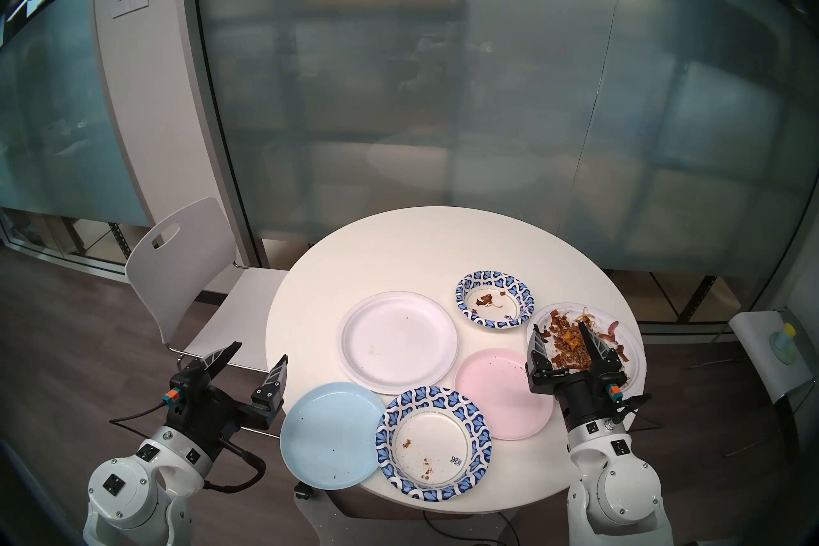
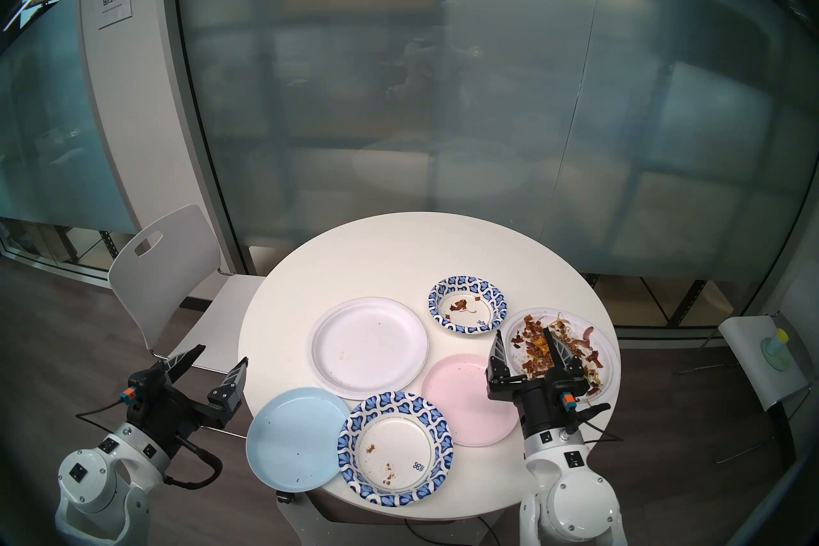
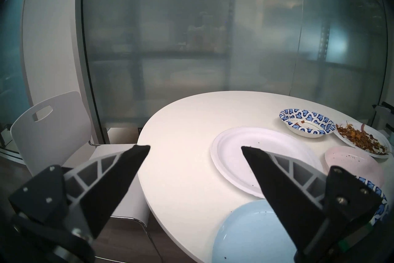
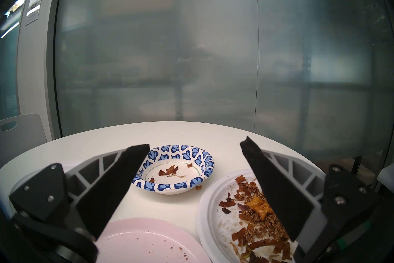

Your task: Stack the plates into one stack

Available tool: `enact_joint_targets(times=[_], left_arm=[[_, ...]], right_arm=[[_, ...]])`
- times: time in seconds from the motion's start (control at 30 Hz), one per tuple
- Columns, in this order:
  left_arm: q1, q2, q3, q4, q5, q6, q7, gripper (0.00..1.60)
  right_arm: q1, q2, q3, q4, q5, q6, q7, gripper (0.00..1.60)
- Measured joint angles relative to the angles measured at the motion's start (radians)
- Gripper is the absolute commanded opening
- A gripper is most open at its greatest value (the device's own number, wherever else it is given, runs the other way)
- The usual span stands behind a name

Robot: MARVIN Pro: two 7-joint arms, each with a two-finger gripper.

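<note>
Several plates lie apart on the round white table point(image 1: 399, 248); there is no stack. A large white plate point(image 1: 399, 341) sits mid-table, with a pale blue plate point(image 1: 330, 434) at the front left edge. Beside that are a blue-patterned plate point(image 1: 432, 443) and a pale pink plate point(image 1: 501, 392). A small patterned bowl point(image 1: 494, 299) stands at the back. A white plate with food scraps point(image 1: 620, 337) lies at the right edge. My left gripper point(image 1: 261, 354) hangs open off the table's left edge. My right gripper point(image 1: 560, 330) is open and empty above the scrap plate's left rim.
A white chair point(image 1: 186, 275) stands to the table's left, behind my left gripper. Frosted glass walls point(image 1: 443, 88) rise behind the table. A second chair with a small yellow-capped bottle point(image 1: 786, 337) is at the far right.
</note>
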Motion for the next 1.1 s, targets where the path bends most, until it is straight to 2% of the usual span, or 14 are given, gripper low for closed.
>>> enact_joint_targets(times=[0.5,0.77,1.1], left_arm=[[0.034,0.075,-0.033,0.039,0.047,0.095,-0.083,1.6],[0.0,0.089,0.01,0.073,0.08,0.176,-0.079,1.6],[-0.059,0.097,0.049,0.138,0.12,0.231,-0.038,1.6]], right_arm=[[0.0,0.0,0.0,0.0,0.0,0.0,0.0,1.6],[0.0,0.0,0.0,0.0,0.0,0.0,0.0,1.6],[0.0,0.0,0.0,0.0,0.0,0.0,0.0,1.6]])
